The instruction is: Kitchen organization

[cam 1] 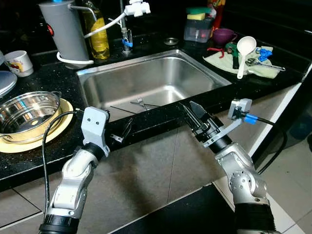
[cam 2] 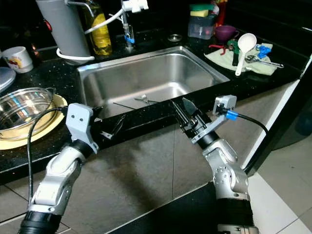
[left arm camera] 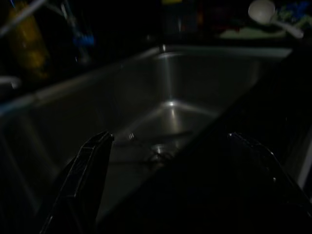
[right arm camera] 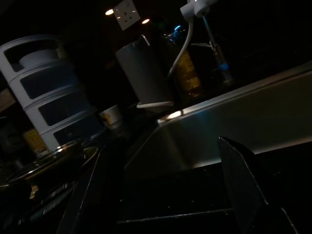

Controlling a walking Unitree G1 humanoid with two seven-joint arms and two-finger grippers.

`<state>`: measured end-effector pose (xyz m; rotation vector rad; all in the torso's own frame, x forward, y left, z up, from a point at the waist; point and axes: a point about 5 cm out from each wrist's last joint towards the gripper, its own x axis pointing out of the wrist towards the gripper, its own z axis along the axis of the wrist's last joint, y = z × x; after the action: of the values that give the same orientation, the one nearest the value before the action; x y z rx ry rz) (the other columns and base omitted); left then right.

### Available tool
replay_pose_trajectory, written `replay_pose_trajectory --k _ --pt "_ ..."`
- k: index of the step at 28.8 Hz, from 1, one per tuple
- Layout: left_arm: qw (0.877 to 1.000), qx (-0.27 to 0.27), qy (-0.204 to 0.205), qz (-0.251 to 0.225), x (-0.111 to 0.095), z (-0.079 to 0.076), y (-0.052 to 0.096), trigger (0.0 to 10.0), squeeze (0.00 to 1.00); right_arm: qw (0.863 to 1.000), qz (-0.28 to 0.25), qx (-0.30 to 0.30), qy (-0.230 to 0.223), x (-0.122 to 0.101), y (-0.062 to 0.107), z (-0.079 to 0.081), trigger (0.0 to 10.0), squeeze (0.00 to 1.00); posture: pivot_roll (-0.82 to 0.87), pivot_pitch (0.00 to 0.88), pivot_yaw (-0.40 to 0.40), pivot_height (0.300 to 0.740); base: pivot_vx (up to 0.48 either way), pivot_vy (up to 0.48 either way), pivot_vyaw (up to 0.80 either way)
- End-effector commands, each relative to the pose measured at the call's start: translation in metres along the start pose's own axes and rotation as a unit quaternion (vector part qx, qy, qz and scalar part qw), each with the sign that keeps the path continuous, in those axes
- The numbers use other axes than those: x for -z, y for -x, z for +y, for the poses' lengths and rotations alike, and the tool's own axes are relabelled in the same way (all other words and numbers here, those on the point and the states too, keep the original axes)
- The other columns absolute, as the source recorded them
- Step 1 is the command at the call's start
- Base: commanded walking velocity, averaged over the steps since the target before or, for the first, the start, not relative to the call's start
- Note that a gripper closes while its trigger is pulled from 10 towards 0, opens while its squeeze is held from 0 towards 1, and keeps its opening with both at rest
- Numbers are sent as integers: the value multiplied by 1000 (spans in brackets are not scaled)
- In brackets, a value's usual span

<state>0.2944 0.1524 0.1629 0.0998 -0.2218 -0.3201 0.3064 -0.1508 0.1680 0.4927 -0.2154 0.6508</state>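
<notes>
A steel sink (cam 1: 97, 83) is set in the black counter, with a fork (cam 1: 140, 102) lying on its floor. My left gripper (cam 1: 123, 132) is open, over the counter's front strip at the sink's left half. My right gripper (cam 1: 191, 113) is open too, its tips at the front edge by the sink's right half. The fork (left arm camera: 130, 137) and the sink basin (left arm camera: 195, 83) show dimly past the left fingers (left arm camera: 87, 170). A white ladle (cam 1: 243, 51) lies on a pale cloth (cam 1: 222, 62) right of the sink.
A steel bowl (cam 1: 24, 114) rests on a yellow plate (cam 1: 61, 124) at the left. A grey filter jug (cam 1: 63, 29), an oil bottle (cam 1: 99, 36) and a faucet stand behind the sink, with a mug left of the jug. A purple bowl (cam 1: 223, 35) and a sponge box (cam 1: 197, 24) sit at the back right.
</notes>
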Motion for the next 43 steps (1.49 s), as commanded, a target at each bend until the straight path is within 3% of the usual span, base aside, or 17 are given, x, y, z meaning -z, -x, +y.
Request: replay_pose_trajectory --k 1,7,11,14,20,32,37,43 --pt "1000 -4 -19 -13 -10 0 -5 10000 0 1000 10 -10 -14 5 -3 3 10000 0 45 0 11 740 0 0 0" --pt "998 -24 -34 -57 -34 -3 -16 10000 0 1000 20 -6 -22 15 -10 9 10000 0 48 0 10 740 0 0 0" --pt "998 -22 -33 -53 -33 -7 -15 10000 0 1000 18 4 -23 15 -11 8 10000 0 48 0 12 740 0 0 0" --pt "999 -23 -28 -26 -20 -13 -8 10000 0 999 21 29 -20 17 -14 2 10000 0 48 0 12 740 0 0 0" --pt "999 -32 -28 -24 -21 -11 -7 10000 0 999 7 35 -17 11 -16 0 10000 0 54 0 8 740 0 0 644" --pt "994 -60 -66 -56 -43 9 -11 10000 0 999 6 29 -18 11 -20 2 10000 0 57 0 10 740 0 0 800" --pt "991 -79 -89 -57 -51 31 -15 10000 0 1000 7 15 -16 10 -20 6 10000 0 56 0 13 740 0 0 800" --pt "990 -41 -119 -57 -59 41 -22 10000 0 1000 0 13 -11 9 -22 8 10000 0 52 0 19 740 0 0 775"
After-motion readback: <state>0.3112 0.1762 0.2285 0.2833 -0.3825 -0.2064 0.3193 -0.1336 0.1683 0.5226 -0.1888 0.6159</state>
